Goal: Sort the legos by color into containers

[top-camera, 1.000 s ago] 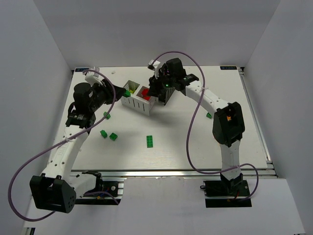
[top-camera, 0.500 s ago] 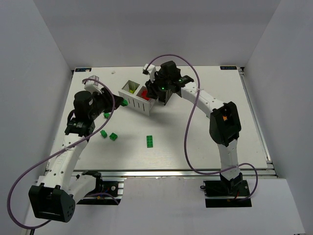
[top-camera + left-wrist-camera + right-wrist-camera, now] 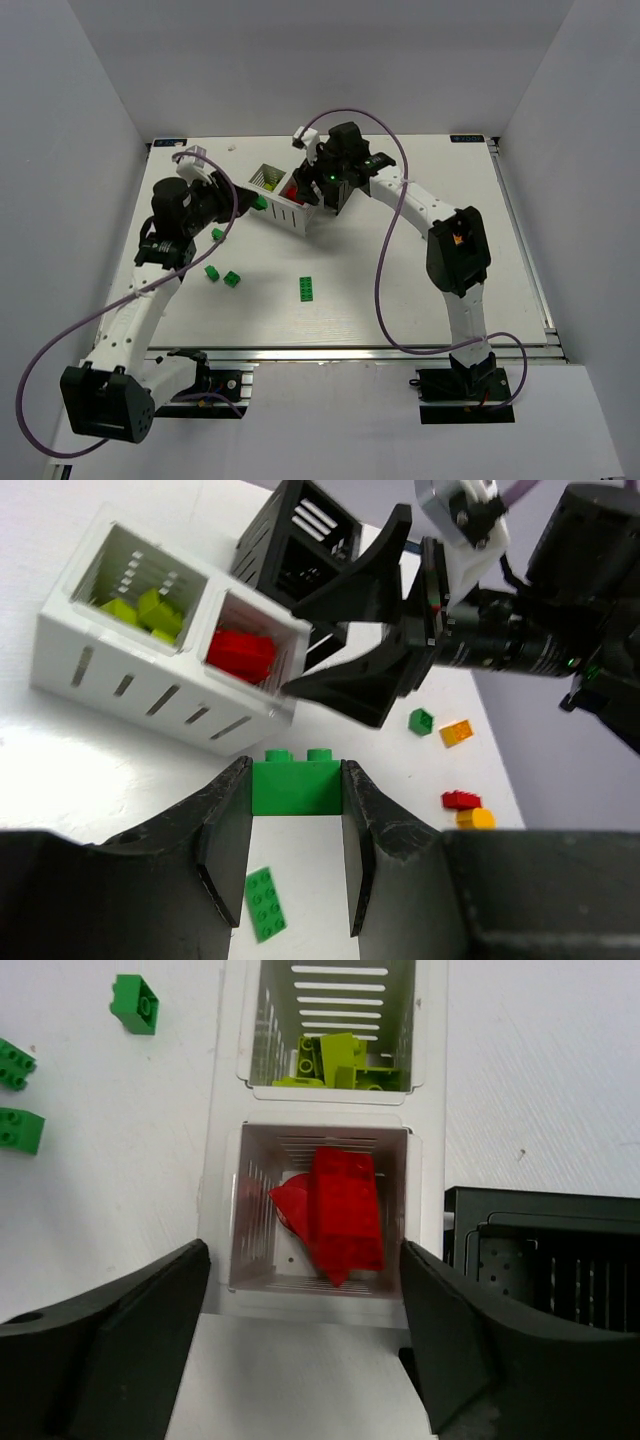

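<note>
My left gripper point(image 3: 295, 770) is shut on a dark green lego point(image 3: 295, 788), held above the table just left of the white container point(image 3: 284, 212). That container holds lime legos point(image 3: 340, 1060) in one compartment and red legos point(image 3: 342, 1210) in the other. My right gripper point(image 3: 303, 1290) is open and empty, hovering over the red compartment point(image 3: 303, 186). The black container point(image 3: 540, 1250) stands right beside the white one, partly hidden by my right gripper in the top view. Loose dark green legos lie on the table point(image 3: 307, 288) point(image 3: 232, 279) point(image 3: 212, 272).
Another green lego point(image 3: 217, 234) lies under my left arm. In the left wrist view, a green point(image 3: 421, 720), an orange point(image 3: 456, 732), a red point(image 3: 460, 800) and an orange-yellow lego point(image 3: 476, 818) lie to the right of the containers. Walls enclose the table.
My left gripper has hardly moved with the green lego, still close to the white container. My right gripper has hardly moved, still over the red compartment.
</note>
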